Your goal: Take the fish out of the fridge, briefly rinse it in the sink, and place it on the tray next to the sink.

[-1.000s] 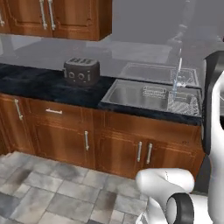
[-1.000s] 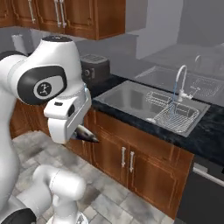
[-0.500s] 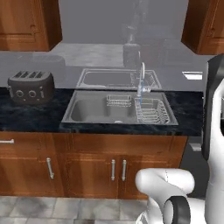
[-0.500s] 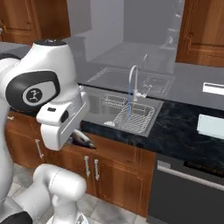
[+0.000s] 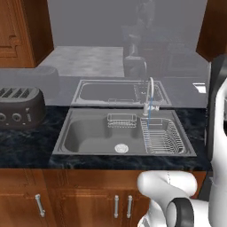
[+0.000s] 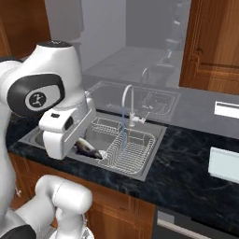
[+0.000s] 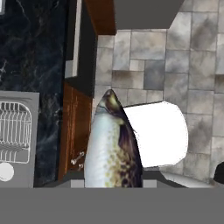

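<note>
While the pincer (image 6: pixel 83 148) grips it, the fish (image 6: pixel 89 149) juts beyond.

Pale speckled fish (image 7: pixel 111 151), dark back; grey steel sink (image 5: pixel 88 133); black marbled counter (image 6: pixel 186 179); brown wood cabinets (image 5: pixel 75 195).

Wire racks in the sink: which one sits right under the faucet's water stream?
The large dish rack filling the basin's right side; the stream from the faucet falls into it. The small wire basket sits apart, against the back wall of the sink.
</note>
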